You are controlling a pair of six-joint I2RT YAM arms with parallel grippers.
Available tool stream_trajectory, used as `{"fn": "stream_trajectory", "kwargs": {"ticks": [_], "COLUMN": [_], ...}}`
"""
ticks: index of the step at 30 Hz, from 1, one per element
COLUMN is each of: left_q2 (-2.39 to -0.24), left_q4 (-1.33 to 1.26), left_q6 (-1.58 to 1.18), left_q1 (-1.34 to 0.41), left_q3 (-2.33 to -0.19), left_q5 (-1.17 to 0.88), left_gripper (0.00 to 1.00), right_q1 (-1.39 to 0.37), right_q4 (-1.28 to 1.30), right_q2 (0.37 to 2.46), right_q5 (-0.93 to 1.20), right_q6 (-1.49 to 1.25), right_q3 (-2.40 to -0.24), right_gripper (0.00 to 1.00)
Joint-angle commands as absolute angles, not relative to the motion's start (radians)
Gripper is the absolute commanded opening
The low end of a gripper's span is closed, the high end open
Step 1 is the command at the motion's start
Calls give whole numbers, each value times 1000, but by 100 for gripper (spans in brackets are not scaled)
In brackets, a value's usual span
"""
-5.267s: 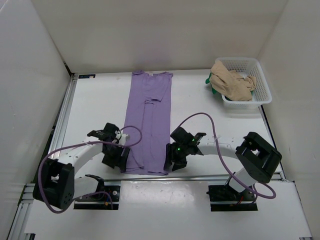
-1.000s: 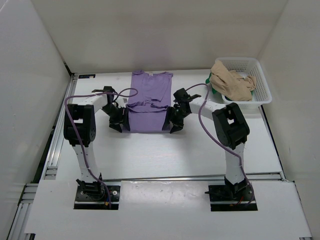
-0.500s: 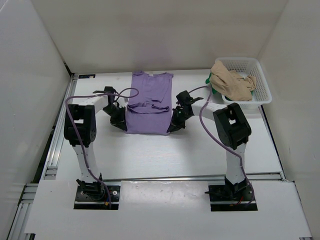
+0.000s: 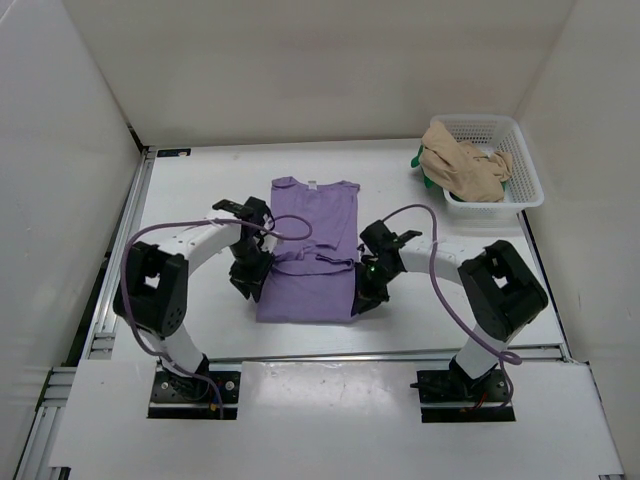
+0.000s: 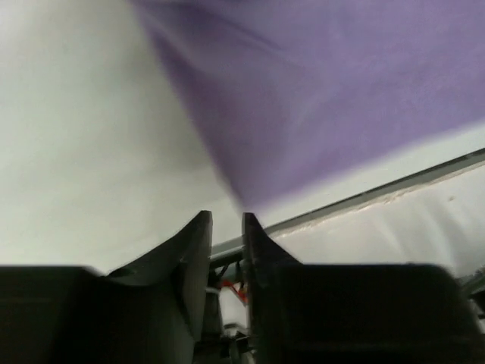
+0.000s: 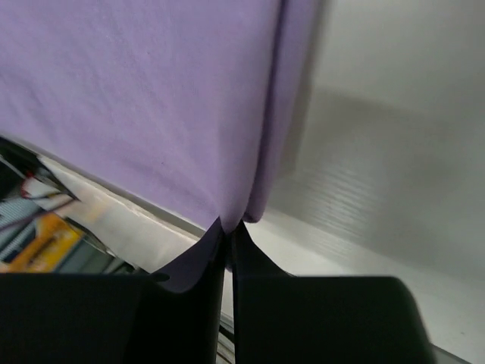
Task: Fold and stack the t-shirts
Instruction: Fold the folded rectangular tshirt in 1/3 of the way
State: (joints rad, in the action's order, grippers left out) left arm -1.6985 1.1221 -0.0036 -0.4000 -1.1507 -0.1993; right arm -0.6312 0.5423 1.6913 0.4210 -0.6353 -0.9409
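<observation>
- Left gripper point(image 4: 248, 282): you are seeing it sitting low on the table point(image 4: 400, 200), at the near left edge of the lavender t-shirt point(image 4: 310, 240). In the left wrist view its fingers point(image 5: 195, 243) are standing slightly apart. A narrow gap is showing between them, with no cloth in it. The shirt's blurred corner is ending right at the fingertips.
- Right gripper point(image 4: 366, 295): you are seeing it sitting low at the near right edge of the same shirt. In the right wrist view its fingers point(image 6: 204, 258) are pressing together. The folded edge of the purple cloth is running down into the pinch, so this gripper is clamping the shirt.
- Lavender t-shirt: it is lying flat on the table between the two grippers, folded into a narrow upright rectangle. The collar is pointing to the far side, and a doubled layer is covering the near half. The near edge is lying close to the rail at the table's front.
- White mesh basket point(image 4: 528, 170): it is standing at the far right corner of the table, well apart from both grippers.
- Tan t-shirt point(image 4: 460, 165): it is lying crumpled in the basket and spilling over the left rim.
- Green t-shirt point(image 4: 420, 160): only a small bit is showing, peeking out under the tan one at the basket's left side.
</observation>
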Motion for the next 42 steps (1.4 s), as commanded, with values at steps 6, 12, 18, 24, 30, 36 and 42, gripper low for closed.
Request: {"fn": "stream_trajectory", "kwargs": {"ticks": [6,12,18,24,30,36,42], "left_q2": [-1398,-1566,-1771,-1833,-1867,-1890,-1921], "left_q4": [875,606,545,545,545,545,545], "left_q6": [0,0,0,0,0,0,0], "left_q1": [-659,-836,-857,-857,-824,-767,-690], "left_q3": [-1100,-1127,-1227,-1236,-1293,-1359,-1471], "left_q5": [144,305,394,383,432,494,561], "left_gripper": [79,100,100,100,100,100,100], "right_q1": [-643,-643,-643,-634,-624,-624,-624], "right_q4": [506,463,436,426,417,417,408], "right_q2": [1649,1672,1661,1641,1621,1612,1612], "right_q5": [417,426,426,426,426,426,436], "right_q6": [-646,-664,-696,-696,-696,-696,-696], "right_q3": [-842,-801,-770,-741,-718,-698,-698], "right_gripper": [21,22,22,22,22,22,21]}}
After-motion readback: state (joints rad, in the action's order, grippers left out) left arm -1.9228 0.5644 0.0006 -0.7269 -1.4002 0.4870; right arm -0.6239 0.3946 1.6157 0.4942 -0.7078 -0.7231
